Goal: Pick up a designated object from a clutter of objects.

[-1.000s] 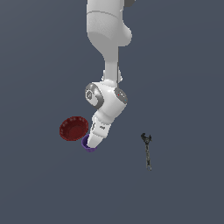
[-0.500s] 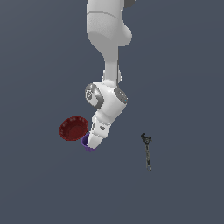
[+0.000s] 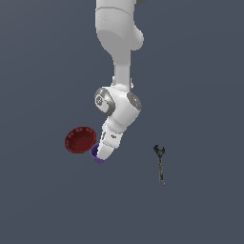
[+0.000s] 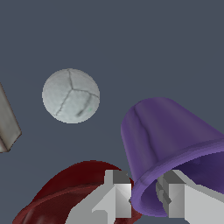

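Little I can make out has shifted since half a second ago: my arm hangs in a slightly changed pose over nearly the same spot. Taking the purple cup [image 4: 170, 144] as my landmark and reading across the wrist view: the whitish box [image 4: 8, 127] sits farthest from it, the white ball [image 4: 71, 95] is near but apart, and the dark-red bowl [image 4: 74, 192] lies just beside its rim. I see nothing inside bowl or cup. My claw [image 4: 144, 197] has its two fingers narrowly set astride the cup's rim wall, one inside, one outside; whether they are pressing yet I cannot tell. I judge the cup light, stiff and smooth, so the rim wall is the sensible hold. In the exterior view the wrench [image 3: 160, 164] lies well apart from the cup, toward that view's right.
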Available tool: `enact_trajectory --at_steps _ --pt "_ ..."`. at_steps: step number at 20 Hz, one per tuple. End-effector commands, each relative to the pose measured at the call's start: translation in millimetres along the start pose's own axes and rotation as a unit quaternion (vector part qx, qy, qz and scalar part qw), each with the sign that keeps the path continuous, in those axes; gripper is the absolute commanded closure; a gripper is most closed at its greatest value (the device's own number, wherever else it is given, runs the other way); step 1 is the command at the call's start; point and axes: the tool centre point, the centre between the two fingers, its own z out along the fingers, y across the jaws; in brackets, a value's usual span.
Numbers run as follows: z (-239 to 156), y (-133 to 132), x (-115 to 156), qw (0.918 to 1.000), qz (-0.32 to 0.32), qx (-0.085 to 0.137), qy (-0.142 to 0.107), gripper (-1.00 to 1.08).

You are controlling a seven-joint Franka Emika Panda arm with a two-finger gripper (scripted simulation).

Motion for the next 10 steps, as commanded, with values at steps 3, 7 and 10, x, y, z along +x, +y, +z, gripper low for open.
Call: enact_trajectory --at_steps 3,7,10 --pt "-24 0 1 1.0 0.0 -0.001 0.0 1.08" --pt "-55 -1 3 1.0 -0.001 -0.001 0.0 1.08" --pt "-86 -2 5 1.0 -0.001 0.0 0.001 1.08"
